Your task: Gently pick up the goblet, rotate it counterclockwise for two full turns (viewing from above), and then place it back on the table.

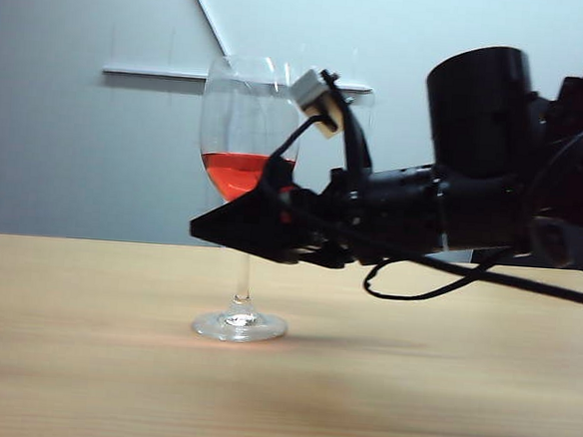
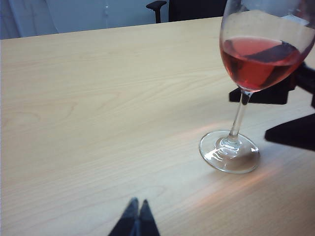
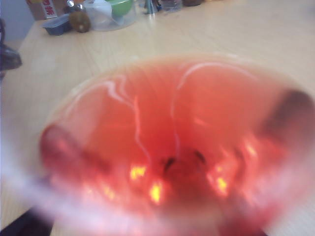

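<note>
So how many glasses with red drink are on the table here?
1. The glass stands upright on the table, its stem between the open fingers of the right gripper. The left gripper is shut, well clear.
</note>
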Robot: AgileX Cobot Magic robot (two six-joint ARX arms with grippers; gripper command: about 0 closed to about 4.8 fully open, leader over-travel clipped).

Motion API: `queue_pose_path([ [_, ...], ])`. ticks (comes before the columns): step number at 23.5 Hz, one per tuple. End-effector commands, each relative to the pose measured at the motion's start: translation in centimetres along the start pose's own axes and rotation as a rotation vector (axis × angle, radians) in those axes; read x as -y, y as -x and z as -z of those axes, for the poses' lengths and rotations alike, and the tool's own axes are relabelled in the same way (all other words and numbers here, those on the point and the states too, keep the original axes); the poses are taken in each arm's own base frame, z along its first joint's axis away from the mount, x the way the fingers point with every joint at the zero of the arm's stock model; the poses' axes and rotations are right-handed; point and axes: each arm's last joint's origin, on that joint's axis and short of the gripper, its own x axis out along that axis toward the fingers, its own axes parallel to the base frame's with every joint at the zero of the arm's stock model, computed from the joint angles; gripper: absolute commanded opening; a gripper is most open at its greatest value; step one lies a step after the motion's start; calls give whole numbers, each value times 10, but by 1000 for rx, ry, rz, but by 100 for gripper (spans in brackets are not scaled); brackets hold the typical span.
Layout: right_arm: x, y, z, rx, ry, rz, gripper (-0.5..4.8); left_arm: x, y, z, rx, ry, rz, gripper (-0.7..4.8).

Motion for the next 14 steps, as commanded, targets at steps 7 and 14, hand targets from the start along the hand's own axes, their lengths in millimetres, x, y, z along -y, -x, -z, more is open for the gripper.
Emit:
queue_pose_path([
  [7,-1,-8,-6,29,19,48,349,0,0,-2,10,0,3,-5],
  [14,-1,-8,-6,30,13,50,250,0,0,-2,10,0,3,-5],
])
